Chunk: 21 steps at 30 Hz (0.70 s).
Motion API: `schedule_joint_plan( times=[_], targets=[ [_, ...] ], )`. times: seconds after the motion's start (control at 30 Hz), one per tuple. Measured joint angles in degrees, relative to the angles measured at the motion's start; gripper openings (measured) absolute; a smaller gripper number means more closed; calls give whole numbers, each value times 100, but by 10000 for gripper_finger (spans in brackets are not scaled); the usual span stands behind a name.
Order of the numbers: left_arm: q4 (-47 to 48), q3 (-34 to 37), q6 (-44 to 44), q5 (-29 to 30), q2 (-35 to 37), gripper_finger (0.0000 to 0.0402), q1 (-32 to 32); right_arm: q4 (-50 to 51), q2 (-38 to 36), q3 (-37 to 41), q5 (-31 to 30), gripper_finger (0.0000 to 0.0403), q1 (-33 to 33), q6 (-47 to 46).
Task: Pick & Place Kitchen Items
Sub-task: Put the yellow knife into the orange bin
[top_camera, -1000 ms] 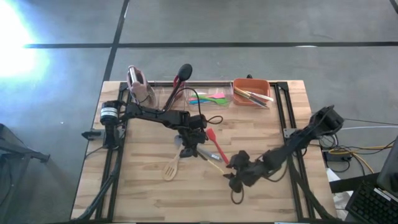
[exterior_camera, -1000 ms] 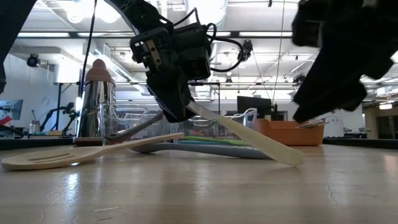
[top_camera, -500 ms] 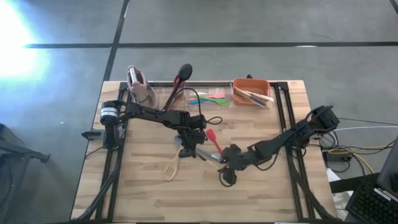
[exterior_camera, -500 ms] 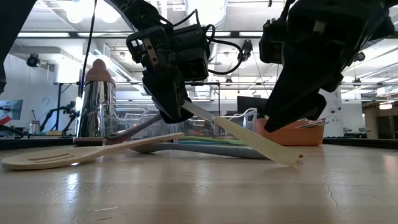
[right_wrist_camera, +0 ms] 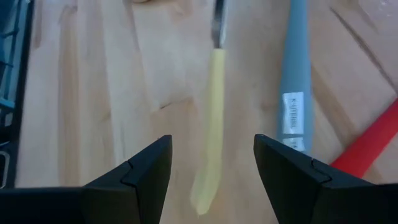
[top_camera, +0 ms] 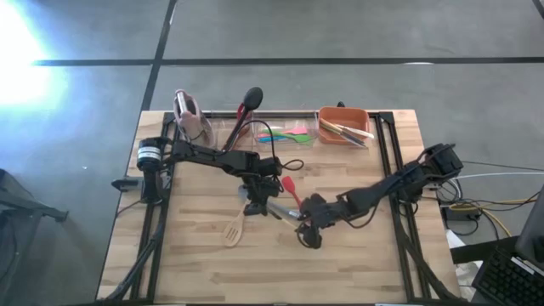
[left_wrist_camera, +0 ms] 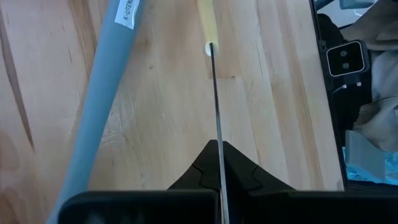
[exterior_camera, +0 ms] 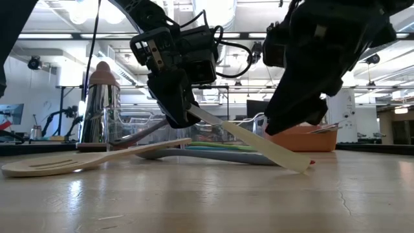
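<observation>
At the centre of the high view, the left tool (top_camera: 255, 206) pinches the knife (exterior_camera: 249, 140) by its blade, the handle resting on the bench (top_camera: 195, 263). The right tool (right_wrist_camera: 210, 168), spread wide, straddles the handle. Closing off-centre could knock the knife loose.

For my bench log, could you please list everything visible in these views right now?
Table: one, pale wood, under everything.
Bottle: one, pink-topped, far left corner.
Clear bin: one, far edge, middle.
Ladle: one, black, standing in clear bin.
Silicone utensils: several, green, pink, blue, in clear bin.
Orange bin: one, far right.
Knives: several, pale-handled, in orange bin.
Red spatula: one, table centre.
Wooden spatula: one, left of centre.
Held knife: one, pale handle, handle end on table.
Blue-grey utensil: one, beside the knife.
Left gripper: jaws shut on the blade.
Right gripper: jaws open, straddling the knife handle.
</observation>
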<state>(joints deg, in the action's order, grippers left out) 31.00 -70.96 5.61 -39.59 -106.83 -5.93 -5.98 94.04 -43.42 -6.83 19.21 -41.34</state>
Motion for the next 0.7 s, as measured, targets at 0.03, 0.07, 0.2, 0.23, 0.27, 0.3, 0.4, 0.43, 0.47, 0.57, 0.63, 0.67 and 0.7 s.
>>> schedule_joint_plan(
  times=[0.03, 0.07, 0.2, 0.23, 0.27, 0.3, 0.4, 0.43, 0.47, 0.57, 0.63, 0.67, 0.7],
  targets=[
    [0, 0, 0, 0, 0, 0, 0, -25, 36, 9, -2, 219, -27, 1],
    [0, 0, 0, 0, 0, 0, 0, -90, 88, 9, 16, 219, -52, 2],
    [7, 0, 0, -4, 0, 0, 0, -602, 479, 13, 390, 219, -138, 8],
    [10, 0, 0, -5, 0, 0, 0, -688, 571, 14, 415, 219, -138, 9],
    [13, 0, 0, -8, 0, 0, 0, -711, 646, -10, 420, 219, -138, 10],
    [25, 0, 0, -10, 0, 0, 0, -729, 716, -43, 429, 219, -138, 9],
    [50, 0, 2, -11, 0, 0, 0, -788, 918, -115, 437, 219, -138, 8],
    [55, 0, 2, -11, 0, 0, 0, -848, 1000, -147, 463, 219, -138, 6],
    [55, 0, 2, -12, 0, 0, 0, -880, 1064, -173, 498, 219, -142, 10],
    [69, 0, 2, -11, 0, 0, 0, -906, 1204, -268, 514, 219, -141, 59],
    [81, 0, 2, -14, 0, 0, 0, -890, 1249, -315, 514, 217, -141, 97],
    [96, 0, 2, -18, 0, 0, 0, -866, 1253, -331, 514, 214, -141, 123],
    [111, 0, 2, -22, 0, 0, 1, -856, 1250, -335, 514, 208, -141, 153]
  ],
)
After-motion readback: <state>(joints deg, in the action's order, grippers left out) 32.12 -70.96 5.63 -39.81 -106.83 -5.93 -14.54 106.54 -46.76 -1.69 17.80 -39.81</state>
